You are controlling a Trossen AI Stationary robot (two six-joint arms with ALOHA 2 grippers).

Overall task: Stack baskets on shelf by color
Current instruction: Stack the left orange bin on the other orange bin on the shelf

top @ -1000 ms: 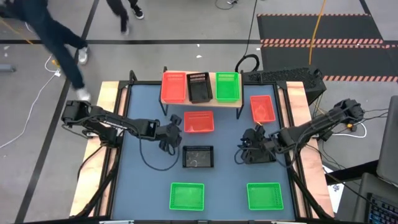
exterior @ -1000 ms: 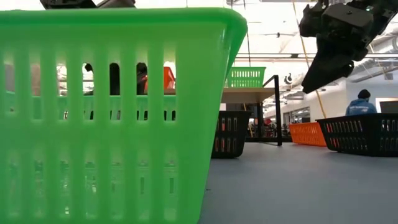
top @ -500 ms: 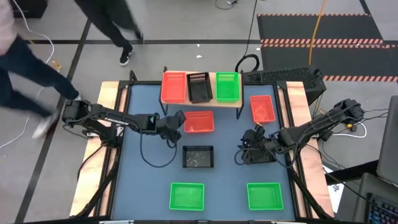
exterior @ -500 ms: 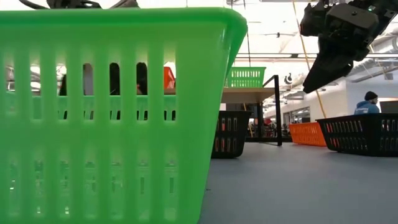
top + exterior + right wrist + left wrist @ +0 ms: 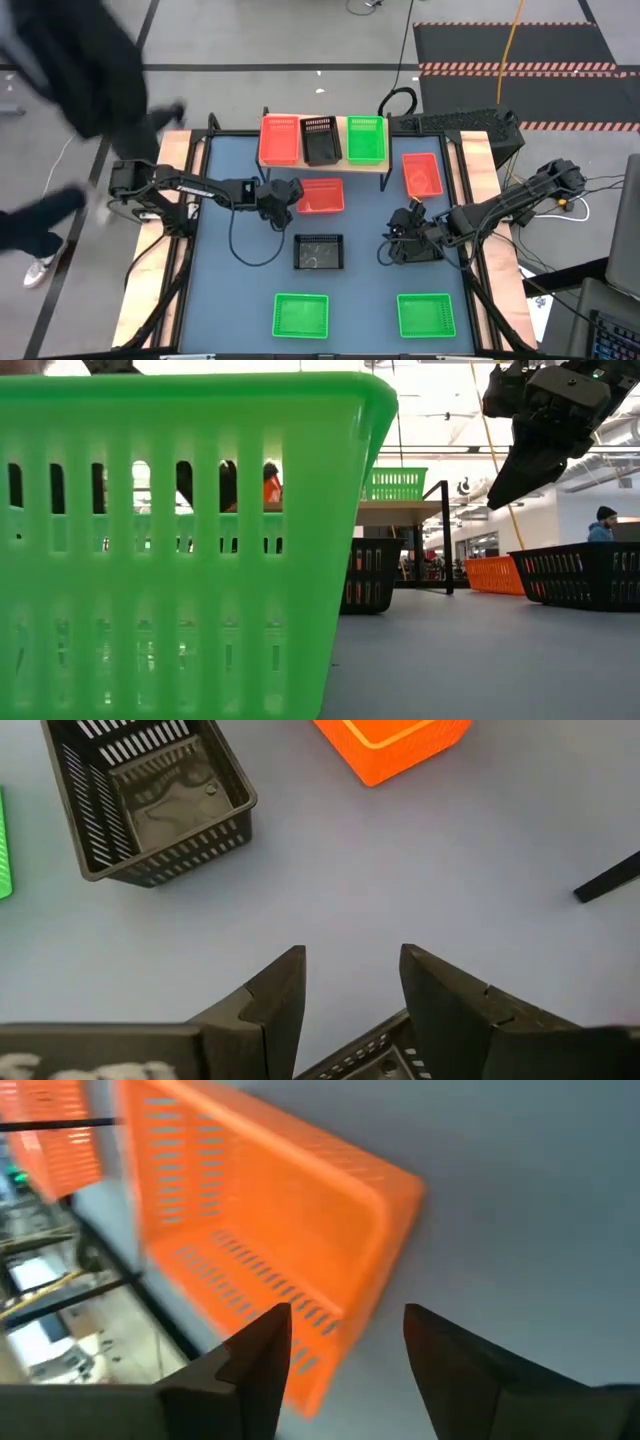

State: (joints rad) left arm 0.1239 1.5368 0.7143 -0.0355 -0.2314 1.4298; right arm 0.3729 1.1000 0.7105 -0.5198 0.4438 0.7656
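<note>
The red basket [image 5: 320,196] lies on the blue worktop [image 5: 240,290] just in front of the shelf [image 5: 325,166], below the black basket [image 5: 321,140] that stands there between a red one [image 5: 279,140] and a green one [image 5: 365,139]; it looks light, thin-walled and stiff enough to lift by one rim, though the mesh wall would probably flex and the smooth plastic could slip, so I would take it over the near short wall, one finger inside and one outside. The left claw [image 5: 281,197] sits right at that basket's left edge, its fingers [image 5: 262,1355] apart with a moderate gap and holding nothing, the basket's corner just ahead of them in the wrist view. Compared with a second ago, this claw has travelled up from beside the loose black basket [image 5: 318,252] to the red one's edge. The right claw [image 5: 389,247] hangs above the worktop right of centre, fingers apart and empty, unmoved. Another red basket [image 5: 421,174] and two green ones [image 5: 301,315] [image 5: 426,315] wait on the worktop.
</note>
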